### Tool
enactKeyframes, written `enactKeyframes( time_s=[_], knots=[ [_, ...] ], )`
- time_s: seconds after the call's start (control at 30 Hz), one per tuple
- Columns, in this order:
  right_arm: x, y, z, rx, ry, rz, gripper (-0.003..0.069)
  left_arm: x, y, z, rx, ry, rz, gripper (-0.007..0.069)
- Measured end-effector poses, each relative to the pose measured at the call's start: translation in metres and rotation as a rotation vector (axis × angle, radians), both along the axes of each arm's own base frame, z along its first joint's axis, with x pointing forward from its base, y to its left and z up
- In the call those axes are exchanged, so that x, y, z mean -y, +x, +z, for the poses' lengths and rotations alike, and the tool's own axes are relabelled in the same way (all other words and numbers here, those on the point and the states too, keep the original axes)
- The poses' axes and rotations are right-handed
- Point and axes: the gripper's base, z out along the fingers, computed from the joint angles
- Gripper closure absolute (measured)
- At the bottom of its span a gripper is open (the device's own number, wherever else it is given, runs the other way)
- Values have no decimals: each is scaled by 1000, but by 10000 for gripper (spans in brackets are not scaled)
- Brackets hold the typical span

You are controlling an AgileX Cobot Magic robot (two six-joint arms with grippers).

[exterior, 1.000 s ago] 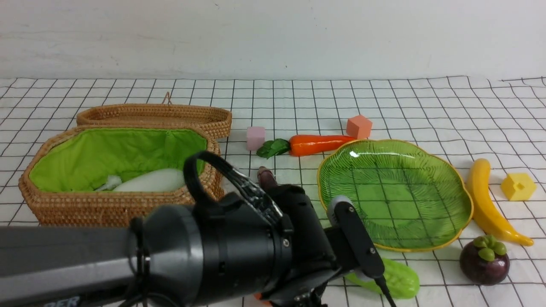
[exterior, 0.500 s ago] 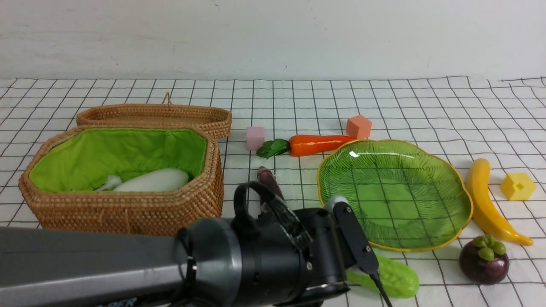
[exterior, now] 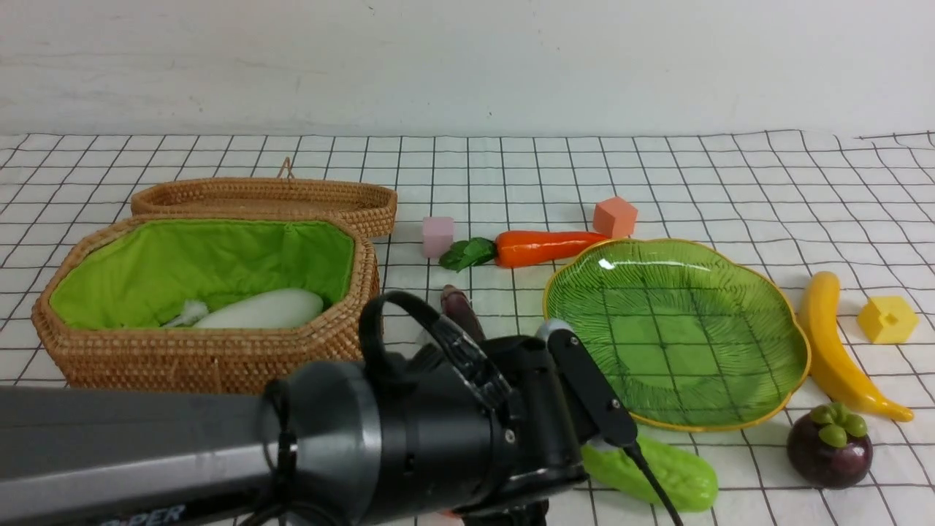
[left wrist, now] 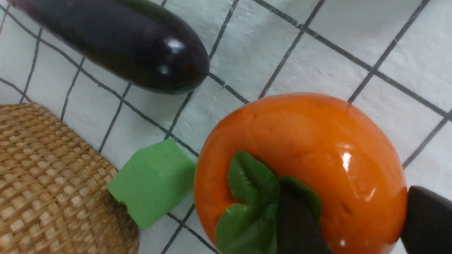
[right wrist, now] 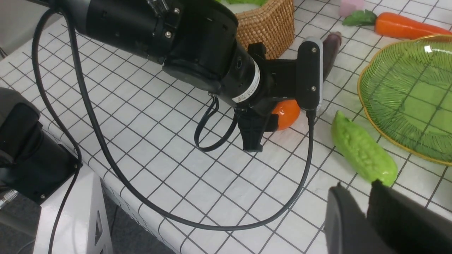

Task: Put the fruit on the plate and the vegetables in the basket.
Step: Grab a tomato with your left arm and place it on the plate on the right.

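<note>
Grip of left gripper [left wrist: 349, 197] on persimmon [left wrist: 317, 141], low by the cloth [exterior: 511, 168] at the front: one finger [left wrist: 296, 222] across the leaf cap, the other against the orange side. Right gripper [right wrist: 369, 187] above the cloth, fingers almost together with nothing between. Just beside the persimmon, green cube [left wrist: 152, 181], close to the basket [exterior: 204, 358] wall. Gourd [exterior: 657, 471] flat on the cloth, just in front of the plate [exterior: 792, 343]; mangosteen [exterior: 829, 446] upright at front right. Farther on, eggplant [exterior: 460, 310] between basket and plate, mostly behind the left arm [exterior: 146, 446]. Banana [exterior: 833, 351] along the plate's right rim, yellow cube [exterior: 887, 319] beside it. Radish [exterior: 263, 308] inside the basket. At the back, carrot [exterior: 548, 247] between pink cube [exterior: 437, 235] and orange cube [exterior: 614, 216]; lid [exterior: 263, 196] behind the basket.
</note>
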Motion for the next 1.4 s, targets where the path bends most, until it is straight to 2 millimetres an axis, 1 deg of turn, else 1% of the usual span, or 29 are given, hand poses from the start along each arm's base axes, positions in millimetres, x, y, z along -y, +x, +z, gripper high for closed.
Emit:
enactKeyframes(
  time_s=[0.1,0.27,0.3,0.4,0.47,0.53,0.57,0.6,0.63,0.7,0.73,0.77,0.83,0.87,0.9,0.93,0.97,1.0,1.1,1.17,1.23,1.27,1.3,1.33,1.4],
  knots=[
    [0,0,0,0,0,0,526,-2,-2,4,-8,-7,13,261],
    [1,1,-1,1,-13,-16,526,-5,-8,22,-18,-69,17,261],
    [2,1,-1,0,-15,-21,526,-5,-8,23,-19,-71,15,261],
    [11,7,-5,-19,-66,-146,525,-5,-10,36,-5,-119,-4,261],
    [24,13,-7,-60,-79,-327,523,4,-6,52,37,-201,-41,261],
    [30,15,-8,-81,-69,-420,521,18,0,67,88,-297,-77,261],
    [30,15,-8,-85,-65,-428,521,19,1,69,93,-307,-81,261],
    [31,16,-8,-85,-67,-445,519,28,5,76,122,-358,-101,261],
    [32,16,-8,-89,-63,-461,518,44,13,85,167,-430,-133,261],
    [32,16,-8,-89,-64,-465,518,62,25,90,206,-490,-155,261],
    [32,16,-8,-89,-64,-466,518,66,28,90,213,-501,-158,261],
    [33,17,-8,-88,-67,-471,518,79,39,87,230,-529,-163,261],
    [34,17,-9,-85,-73,-478,515,93,57,78,244,-546,-157,261],
    [34,17,-9,-83,-77,-481,515,99,67,71,248,-548,-150,261],
    [34,17,-9,-82,-78,-483,515,103,72,66,249,-546,-145,261],
    [35,17,-9,-81,-80,-485,513,110,85,55,251,-540,-134,261],
    [35,17,-9,-80,-82,-486,512,113,92,50,254,-539,-125,261],
    [35,17,-9,-80,-83,-487,510,117,99,39,247,-527,-116,261],
    [35,17,-9,-80,-83,-487,507,122,109,24,235,-496,-97,261],
    [35,17,-9,-80,-83,-487,506,123,110,18,225,-481,-90,245],
    [35,17,-9,-80,-83,-487,504,123,110,18,223,-481,-87,165],
    [35,17,-9,-80,-83,-487,503,123,111,19,224,-482,-87,156],
    [35,17,-9,-80,-83,-487,501,123,110,21,224,-490,-84,74],
    [35,17,-9,-80,-83,-487,500,123,110,24,221,-495,-79,27],
    [35,17,-9,-81,-83,-487,497,119,106,34,201,-505,-51,-26]
  ],
)
